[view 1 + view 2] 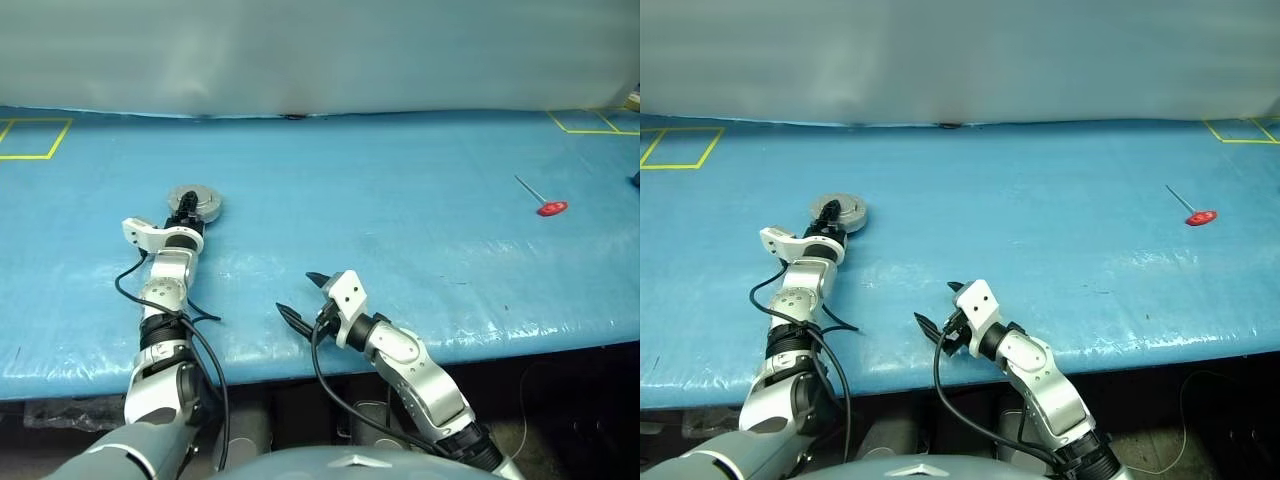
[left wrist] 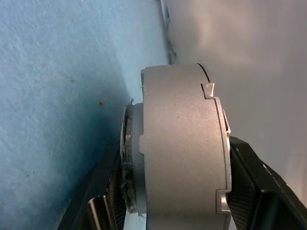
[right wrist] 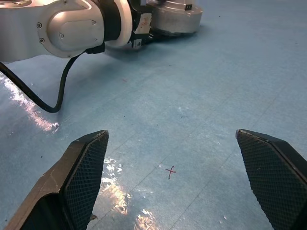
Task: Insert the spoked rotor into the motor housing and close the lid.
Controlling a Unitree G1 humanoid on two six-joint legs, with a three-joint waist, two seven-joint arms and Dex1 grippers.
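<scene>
The motor housing (image 1: 197, 205) sits on the blue table (image 1: 400, 240), lid (image 2: 184, 143) shut, far left of the red-handled tool (image 1: 551, 208). The left gripper (image 1: 184, 210) clamps the housing's top and bottom; the right gripper (image 1: 300, 297) hangs released nearer the table's front edge

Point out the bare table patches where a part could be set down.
Widest bare patch: mid-table, between the motor housing in the left gripper and the red-handled tool. Also free: the strip beyond the open right gripper. Crowded only around the housing.
</scene>
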